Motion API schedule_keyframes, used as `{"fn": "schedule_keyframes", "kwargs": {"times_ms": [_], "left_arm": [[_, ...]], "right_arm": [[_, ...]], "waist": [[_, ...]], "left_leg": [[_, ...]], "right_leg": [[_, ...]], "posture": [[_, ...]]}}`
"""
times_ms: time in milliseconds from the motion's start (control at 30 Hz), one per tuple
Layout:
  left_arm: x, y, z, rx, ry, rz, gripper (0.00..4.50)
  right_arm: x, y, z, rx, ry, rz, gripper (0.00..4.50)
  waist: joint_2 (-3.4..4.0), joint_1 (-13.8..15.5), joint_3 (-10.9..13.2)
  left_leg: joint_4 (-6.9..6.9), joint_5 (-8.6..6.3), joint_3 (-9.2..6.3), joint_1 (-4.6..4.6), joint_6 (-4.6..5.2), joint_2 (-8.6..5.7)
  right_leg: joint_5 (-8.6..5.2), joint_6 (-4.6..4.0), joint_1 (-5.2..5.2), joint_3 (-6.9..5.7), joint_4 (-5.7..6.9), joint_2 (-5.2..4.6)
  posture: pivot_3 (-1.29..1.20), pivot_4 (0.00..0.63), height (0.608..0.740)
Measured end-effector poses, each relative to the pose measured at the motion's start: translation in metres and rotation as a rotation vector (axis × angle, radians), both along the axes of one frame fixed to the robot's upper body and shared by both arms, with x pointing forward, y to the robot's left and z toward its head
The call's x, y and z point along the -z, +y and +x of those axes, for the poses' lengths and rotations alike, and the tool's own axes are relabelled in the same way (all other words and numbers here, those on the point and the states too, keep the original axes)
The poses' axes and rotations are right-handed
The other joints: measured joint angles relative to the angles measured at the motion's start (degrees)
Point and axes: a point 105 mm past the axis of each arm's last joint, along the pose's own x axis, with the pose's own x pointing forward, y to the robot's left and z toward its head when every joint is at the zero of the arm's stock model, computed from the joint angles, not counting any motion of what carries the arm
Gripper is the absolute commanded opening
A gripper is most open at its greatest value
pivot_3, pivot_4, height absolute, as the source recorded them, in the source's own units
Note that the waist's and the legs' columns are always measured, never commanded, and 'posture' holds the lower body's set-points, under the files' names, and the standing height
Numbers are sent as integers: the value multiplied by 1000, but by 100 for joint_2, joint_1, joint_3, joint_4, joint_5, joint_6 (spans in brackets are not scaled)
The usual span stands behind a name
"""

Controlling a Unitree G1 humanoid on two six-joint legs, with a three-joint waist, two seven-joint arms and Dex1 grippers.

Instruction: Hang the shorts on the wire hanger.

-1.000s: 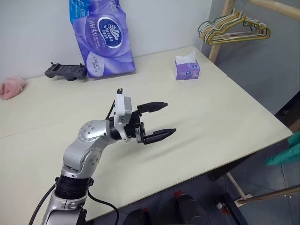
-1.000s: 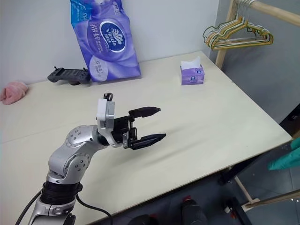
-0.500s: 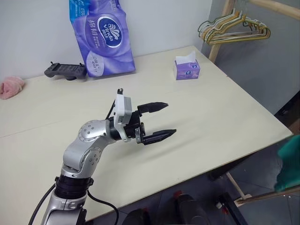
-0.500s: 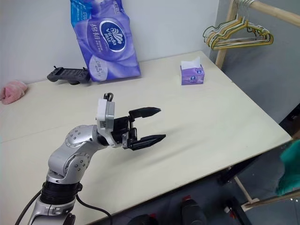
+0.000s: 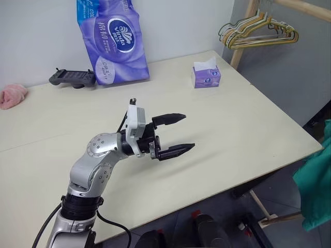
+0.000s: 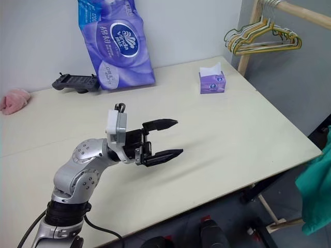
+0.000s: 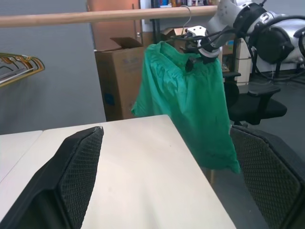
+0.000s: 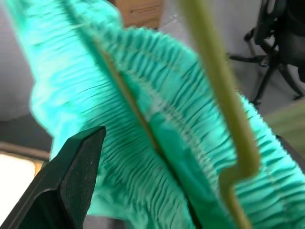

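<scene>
The teal-green shorts (image 7: 190,100) hang beyond the table's right edge, also seen as a cloth at the right border (image 5: 315,188). Their gathered waistband (image 8: 157,119) rides on the olive wire hanger (image 8: 224,95), whose hook (image 7: 187,13) rises by a wooden rod. My right gripper (image 7: 202,47) is at the waistband's top; one finger (image 8: 78,176) stands wide to the side, with cloth and wire in the gap, so it reads as open. My left gripper (image 5: 173,135) hovers open over the middle of the table, holding nothing.
On the cream table (image 5: 243,129) stand a purple tissue pack (image 5: 111,41), a small tissue box (image 5: 206,76), a black controller (image 5: 72,78) and a pink fuzzy cloth (image 5: 13,96). Bunched hangers (image 5: 258,32) hang on a wooden rack at the back right. An office chair (image 7: 252,102) stands beyond.
At the right edge the shorts have come further into view and now hang lower and longer. The left arm has kept still.
</scene>
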Motion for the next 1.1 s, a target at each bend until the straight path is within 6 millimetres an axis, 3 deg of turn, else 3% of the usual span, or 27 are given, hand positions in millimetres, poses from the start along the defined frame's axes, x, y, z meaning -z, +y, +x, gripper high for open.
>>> {"fn": "schedule_keyframes", "kwargs": {"times_ms": [200, 567, 733, 900, 1100], "left_arm": [[1, -3, -1, 12, 6, -6, 4500], [1, -7, -3, 42, 11, -18, 4500], [1, -7, -3, 48, 16, -18, 4500], [2, -7, -3, 49, 27, -12, 4500], [2, -7, -3, 50, 30, -12, 4500]], "right_arm": [[-8, 21, -16, -1, -7, -105, 4473], [-2, 83, 5, -179, -158, -268, 4473], [-2, 105, 10, -226, -213, -298, 4473], [11, 135, 17, -290, -252, -280, 4473], [-6, 150, 16, -351, -279, -319, 4473]], "waist": [[-5, -8, 1], [-17, -29, 13], [-26, -48, 38], [-38, -64, 69], [-63, -62, 151]], "left_leg": [[10, -5, -4, 0, -5, 3], [13, -13, -8, 0, 0, 4], [13, -15, -9, 1, 3, 6], [14, -15, -14, -1, 4, 6], [12, -16, -23, -7, 5, 6]], "right_leg": [[-2, 4, 1, 0, 3, -1], [-3, 6, 0, -2, 4, -1], [-4, 5, -1, -3, 4, 0], [-4, 4, -1, -2, 4, 0], [-6, 2, -1, -3, -2, -4]], "posture": [[-316, 162, 740], [-337, 186, 740], [-331, 196, 740], [-332, 202, 740], [-343, 203, 740]]}}
